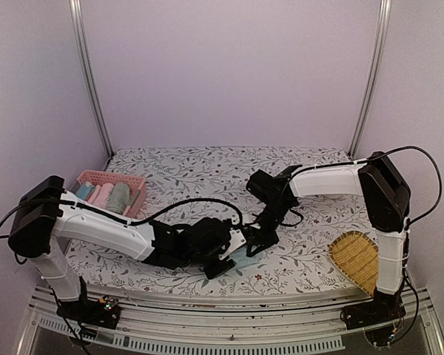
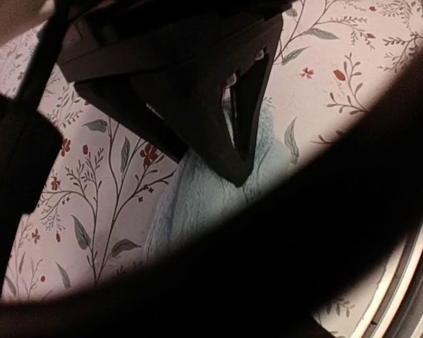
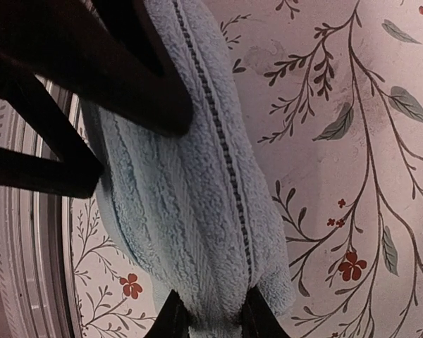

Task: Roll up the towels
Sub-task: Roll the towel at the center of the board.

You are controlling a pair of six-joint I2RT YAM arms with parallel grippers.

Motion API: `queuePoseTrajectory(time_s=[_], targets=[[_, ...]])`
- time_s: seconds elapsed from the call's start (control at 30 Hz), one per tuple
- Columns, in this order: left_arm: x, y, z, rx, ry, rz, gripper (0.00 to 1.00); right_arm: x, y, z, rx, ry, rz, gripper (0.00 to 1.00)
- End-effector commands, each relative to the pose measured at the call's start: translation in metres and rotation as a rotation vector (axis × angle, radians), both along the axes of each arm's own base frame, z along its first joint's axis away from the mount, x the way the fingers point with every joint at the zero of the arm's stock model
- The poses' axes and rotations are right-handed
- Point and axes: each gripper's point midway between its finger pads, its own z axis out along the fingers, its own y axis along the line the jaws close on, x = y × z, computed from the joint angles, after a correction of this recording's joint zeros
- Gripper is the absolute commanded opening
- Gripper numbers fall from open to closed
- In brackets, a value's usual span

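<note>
A light blue towel (image 3: 190, 197), rolled into a thick bundle, lies on the floral tablecloth near the front edge (image 1: 244, 259). My right gripper (image 3: 215, 320) is shut on its near end, the terry pinched between both fingertips. My left gripper (image 1: 226, 259) comes in from the left. Its dark fingers (image 3: 141, 77) hover over the roll's other end and do not grip it yet. In the left wrist view the towel (image 2: 197, 204) runs under a dark blurred band, with the right gripper's fingers (image 2: 197, 105) above it. A pale green rolled towel (image 1: 120, 198) lies in the basket.
The pink lattice basket (image 1: 137, 183) stands at the left rear and holds blue, pink and green rolls. A woven bamboo tray (image 1: 355, 260) lies at the front right by the right arm's base. The table's metal front rail (image 1: 229, 307) runs just in front of the towel.
</note>
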Motion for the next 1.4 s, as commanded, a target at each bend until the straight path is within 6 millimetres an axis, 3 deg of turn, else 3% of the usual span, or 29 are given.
queuePoseTrajectory(time_s=[0.0,0.2,0.27,0.33,0.53,0.77,0.97,1.17,1.3,1.37], targets=[[0.001,-0.003,-0.025,0.185,-0.079,-0.024,0.50,-0.019,-0.022,-0.031,-0.139,0.091,-0.013,0.18],[0.003,0.000,-0.052,0.351,-0.182,-0.037,0.51,-0.021,-0.021,-0.028,-0.132,0.092,-0.011,0.18],[0.005,0.004,-0.056,0.386,-0.204,-0.029,0.51,-0.021,-0.021,-0.029,-0.131,0.094,-0.011,0.22],[0.004,0.012,-0.075,0.447,-0.205,-0.031,0.52,-0.021,-0.021,-0.027,-0.126,0.098,-0.010,0.23],[-0.008,0.021,-0.100,0.547,-0.121,-0.079,0.54,-0.023,-0.021,-0.024,-0.124,0.100,-0.004,0.26],[-0.014,0.032,-0.116,0.619,-0.073,-0.094,0.51,-0.021,-0.016,-0.011,-0.087,0.107,-0.010,0.28],[-0.005,0.035,-0.105,0.610,-0.115,-0.032,0.28,-0.011,-0.021,0.015,-0.035,0.071,-0.050,0.37],[0.007,0.037,-0.080,0.548,-0.149,0.038,0.02,0.002,-0.045,0.050,0.008,-0.003,-0.124,0.41],[0.016,0.039,-0.066,0.503,-0.156,0.082,0.00,0.005,-0.064,0.070,0.046,-0.044,-0.181,0.50],[0.021,0.036,-0.049,0.450,-0.165,0.106,0.00,0.008,-0.071,0.080,0.072,-0.069,-0.205,0.51]])
